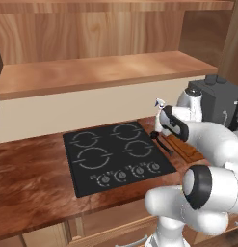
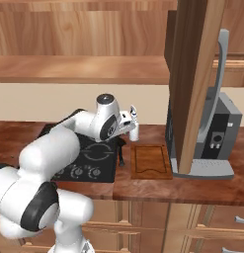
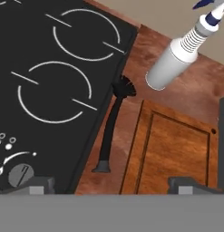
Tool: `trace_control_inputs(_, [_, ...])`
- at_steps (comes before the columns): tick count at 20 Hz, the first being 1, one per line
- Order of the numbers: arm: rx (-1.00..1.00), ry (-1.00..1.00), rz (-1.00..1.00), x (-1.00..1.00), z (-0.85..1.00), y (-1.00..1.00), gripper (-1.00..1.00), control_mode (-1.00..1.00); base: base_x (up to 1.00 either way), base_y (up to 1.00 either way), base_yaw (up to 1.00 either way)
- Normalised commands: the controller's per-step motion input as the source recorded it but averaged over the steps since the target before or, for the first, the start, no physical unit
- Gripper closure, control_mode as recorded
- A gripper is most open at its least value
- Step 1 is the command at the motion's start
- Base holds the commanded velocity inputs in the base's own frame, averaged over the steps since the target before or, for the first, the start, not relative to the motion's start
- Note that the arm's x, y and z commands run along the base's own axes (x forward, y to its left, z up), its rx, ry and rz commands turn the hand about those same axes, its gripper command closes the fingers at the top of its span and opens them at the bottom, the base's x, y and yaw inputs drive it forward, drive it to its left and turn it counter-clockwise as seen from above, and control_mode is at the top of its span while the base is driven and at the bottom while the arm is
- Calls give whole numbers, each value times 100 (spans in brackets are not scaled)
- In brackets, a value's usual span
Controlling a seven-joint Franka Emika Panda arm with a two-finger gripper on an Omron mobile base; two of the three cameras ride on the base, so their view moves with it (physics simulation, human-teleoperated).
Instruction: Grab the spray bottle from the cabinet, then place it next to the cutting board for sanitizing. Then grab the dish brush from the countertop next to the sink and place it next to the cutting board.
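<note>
Dish brush (image 3: 111,131) is lying flat on the countertop (image 3: 195,90), in the narrow strip between the black stove top (image 3: 54,86) and the cutting board (image 3: 170,154). Its bristle head is pointing toward the back wall and its slim handle is running forward alongside the stove's edge; from the hand view the brush appears to be touching or just overlapping that edge, and sitting just clear of the board. In the right base view the brush (image 2: 122,153) is showing as a thin dark stick just left of the board (image 2: 151,161).

Spray bottle (image 3: 177,61) is standing upright on the countertop behind the board's far corner, near the wall, nozzle tip blue-purple. In the left base view the bottle (image 1: 159,107) is peeking out behind the arm; in the right base view it (image 2: 134,126) is standing just behind the hand.

Gripper (image 3: 113,185) is hovering above the brush handle and the board's left rim, jaws spread wide, both fingertips (image 3: 38,183) apart and gripping nothing. It is pointing down at the counter.

Cabinet door (image 2: 192,79) is hanging open at the right, grey bar handle facing out, with a dark grey coffee machine (image 2: 220,133) on the counter behind it.
</note>
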Motion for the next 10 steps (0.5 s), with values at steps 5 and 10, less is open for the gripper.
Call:
trace_control_inputs(5, [0,-13,-1,-48,97,9,-100,-100,0,0,0])
trace_control_inputs(10, [0,-12,0,-54,83,6,-100,-100,0,0,0])
